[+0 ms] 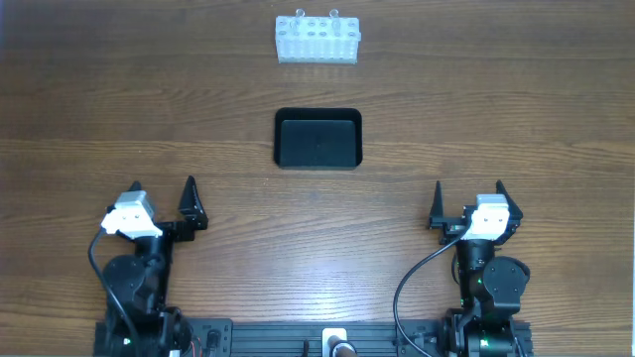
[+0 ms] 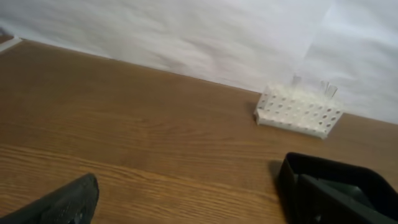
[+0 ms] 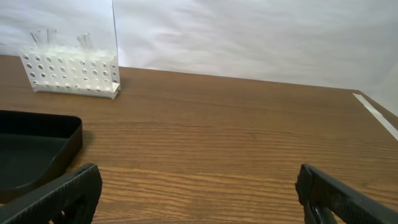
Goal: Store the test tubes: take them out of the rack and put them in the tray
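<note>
Fig.: Step 1 not yet begun, both arms near their bases, no tube gripped.
L→R: my left gripper [image 1: 162, 186], jaws wide, empty; white perforated plastic rack [image 1: 317, 42] at far edge w/ two slim clear test tubes [image 1: 334, 15] upright; black rectangular plastic tray [image 1: 317, 139] nearer me; right gripper [image 1: 467, 188], jaws wide. Next, I judge: reach past tray, pinch one tube top, lift straight.

looks like a lab test bench: wood-grain table [image 1: 149, 99], plain white backdrop [image 3: 249, 37], a perforated test tube rack [image 1: 317, 42].
</note>
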Available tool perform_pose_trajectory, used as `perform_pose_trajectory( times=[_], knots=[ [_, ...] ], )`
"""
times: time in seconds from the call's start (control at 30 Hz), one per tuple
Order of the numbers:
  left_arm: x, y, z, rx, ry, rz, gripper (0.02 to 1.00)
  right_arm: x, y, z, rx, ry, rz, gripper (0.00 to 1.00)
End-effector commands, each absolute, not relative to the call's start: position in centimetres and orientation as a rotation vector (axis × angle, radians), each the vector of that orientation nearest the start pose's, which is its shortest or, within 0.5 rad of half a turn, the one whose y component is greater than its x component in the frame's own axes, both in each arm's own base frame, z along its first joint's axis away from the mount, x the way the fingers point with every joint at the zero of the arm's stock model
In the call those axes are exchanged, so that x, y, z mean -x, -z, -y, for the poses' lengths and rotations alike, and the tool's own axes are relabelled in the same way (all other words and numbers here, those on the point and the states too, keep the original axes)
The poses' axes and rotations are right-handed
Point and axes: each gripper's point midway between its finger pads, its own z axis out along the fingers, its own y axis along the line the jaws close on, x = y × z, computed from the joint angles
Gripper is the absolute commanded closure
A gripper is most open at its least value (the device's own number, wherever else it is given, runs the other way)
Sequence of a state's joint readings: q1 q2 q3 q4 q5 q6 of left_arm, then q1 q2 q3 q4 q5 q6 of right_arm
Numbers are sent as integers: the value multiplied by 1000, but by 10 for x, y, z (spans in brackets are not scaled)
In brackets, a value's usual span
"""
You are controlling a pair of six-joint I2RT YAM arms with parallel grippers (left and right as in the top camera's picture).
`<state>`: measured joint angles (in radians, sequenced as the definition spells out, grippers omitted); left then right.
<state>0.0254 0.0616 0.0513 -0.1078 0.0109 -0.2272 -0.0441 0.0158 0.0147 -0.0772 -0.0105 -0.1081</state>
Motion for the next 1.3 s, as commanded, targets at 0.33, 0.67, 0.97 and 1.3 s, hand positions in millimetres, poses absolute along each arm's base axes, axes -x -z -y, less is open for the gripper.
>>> perform_pose_trajectory(
  times=[0.33,0.67,0.97,1.3],
  knots=[
    [-284,-263,-1,164,113,-1879,20,-246,-157,5,76,88,-1645,9],
    [-361,-307,40,-9,136,-1985,20,-246,-157,5,76,88,-1645,7],
    [-416,-297,94,-124,199,-2057,20,-246,-157,5,76,88,-1645,9],
    [-476,-236,165,-200,273,-2184,20,-246,-157,5,76,88,-1645,7]
  ],
)
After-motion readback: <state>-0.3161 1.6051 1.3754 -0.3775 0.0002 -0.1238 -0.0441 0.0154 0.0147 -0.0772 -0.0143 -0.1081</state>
